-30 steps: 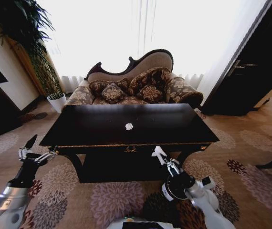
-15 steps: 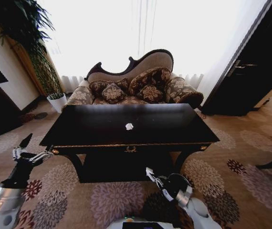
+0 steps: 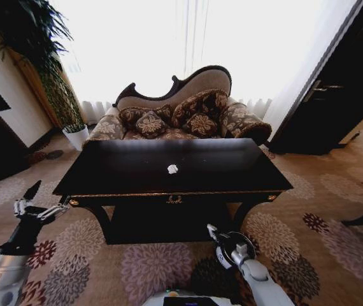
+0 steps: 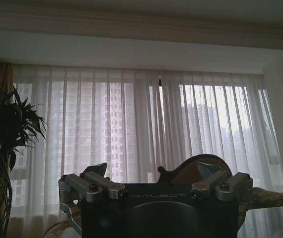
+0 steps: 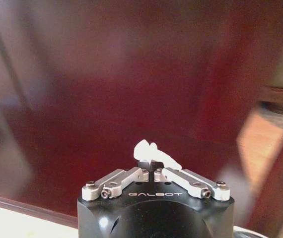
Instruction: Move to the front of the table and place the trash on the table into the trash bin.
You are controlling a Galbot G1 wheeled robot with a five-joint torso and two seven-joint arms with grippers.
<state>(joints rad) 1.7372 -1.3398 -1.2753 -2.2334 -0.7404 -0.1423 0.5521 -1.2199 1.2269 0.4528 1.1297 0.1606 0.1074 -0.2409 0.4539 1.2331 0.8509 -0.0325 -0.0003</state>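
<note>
Trash shows in two places: one white crumpled wad (image 3: 172, 169) lies near the middle of the desk (image 3: 232, 172), well apart from every edge, and another white wad (image 5: 154, 152) sits pinched at the tips of the right end effector (image 5: 149, 166), whose fingers are drawn together on it.

Both wads look like paper, so they should be very light, soft and easily crushed, with no slip risk on the glossy top beyond skidding when nudged. A pinch across the middle of the lump, from straight above, seems the safest hold; little force is needed.

The right end effector (image 3: 214, 234) hangs low in front of the desk, below its front edge and a little right of the gold ornament (image 3: 174, 199), with the forearm running back toward the robot's base.

The left end effector (image 3: 36, 205) is raised off the desk's front left corner, beside it and not touching, fingers spread wide and pointing up toward the window.

A round dark bin can be made out on the floor in front of the desk, under the right end effector.
</note>
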